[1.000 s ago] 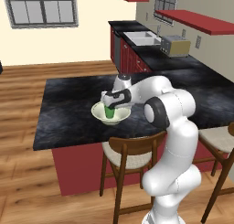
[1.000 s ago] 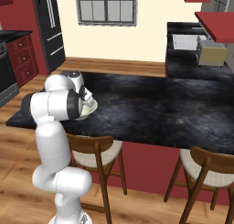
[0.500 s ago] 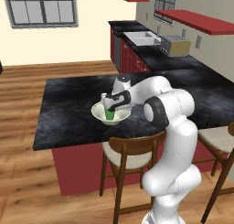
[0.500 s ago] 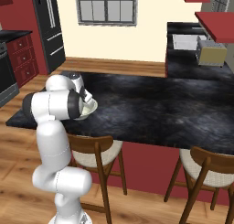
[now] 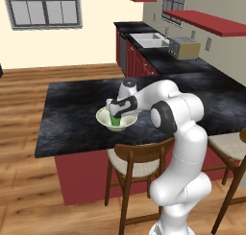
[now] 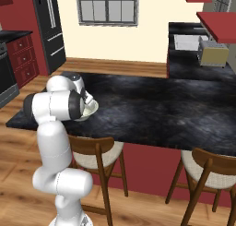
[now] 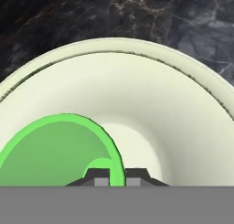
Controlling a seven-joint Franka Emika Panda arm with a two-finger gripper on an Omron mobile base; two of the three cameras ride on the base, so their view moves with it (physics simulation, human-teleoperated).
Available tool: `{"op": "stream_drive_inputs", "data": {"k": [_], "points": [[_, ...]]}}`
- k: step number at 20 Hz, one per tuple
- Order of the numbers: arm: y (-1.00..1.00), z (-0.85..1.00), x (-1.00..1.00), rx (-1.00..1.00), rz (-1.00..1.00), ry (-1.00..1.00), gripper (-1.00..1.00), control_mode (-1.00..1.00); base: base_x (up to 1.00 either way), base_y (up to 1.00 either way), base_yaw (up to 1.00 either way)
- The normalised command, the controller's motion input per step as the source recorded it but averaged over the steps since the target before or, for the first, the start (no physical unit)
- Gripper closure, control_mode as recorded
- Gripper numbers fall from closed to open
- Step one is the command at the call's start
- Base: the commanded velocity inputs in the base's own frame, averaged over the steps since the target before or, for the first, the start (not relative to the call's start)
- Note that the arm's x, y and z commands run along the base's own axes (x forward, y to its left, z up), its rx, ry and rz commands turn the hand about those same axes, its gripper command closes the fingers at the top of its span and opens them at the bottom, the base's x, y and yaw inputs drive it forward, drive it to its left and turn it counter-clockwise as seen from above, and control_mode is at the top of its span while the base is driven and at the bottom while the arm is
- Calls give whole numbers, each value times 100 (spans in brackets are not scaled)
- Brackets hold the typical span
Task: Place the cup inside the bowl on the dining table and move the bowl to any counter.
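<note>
The fingers (image 7: 101,176) are pinching the near wall of the cup (image 7: 57,150) at the bottom of the hand view, one inside and one outside its rim. The dining table (image 5: 72,119) is filling the middle of the left base view, the bowl (image 5: 106,121) is sitting near its front edge, and the cup is hanging inside it at lower left. The cup-into-bowl step looks nearly done; next the gripper (image 7: 116,176) needs to let go and then take the bowl's rim.

A home kitchen: at the upper right a sink (image 5: 146,38) and toaster (image 5: 182,47) sit on a black counter (image 5: 163,59) over red cabinets, with wooden stools (image 6: 94,153) at the island table (image 6: 152,110).
</note>
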Motion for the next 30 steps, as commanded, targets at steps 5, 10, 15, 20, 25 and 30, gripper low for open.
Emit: {"op": "stream_drive_inputs", "data": {"k": [5,10,15,20,25,30], "points": [[0,-17,0,0,0,0,100,-100,0,0,0],[0,-16,0,0,0,0,100,-100,0,0,0],[0,0,0,0,0,0,100,-100,0,0,0],[0,0,0,0,0,0,-100,-100,0,0,0],[0,6,-4,0,0,0,-100,-100,0,0,0],[-4,21,-6,0,0,0,-100,-100,0,0,0]]}}
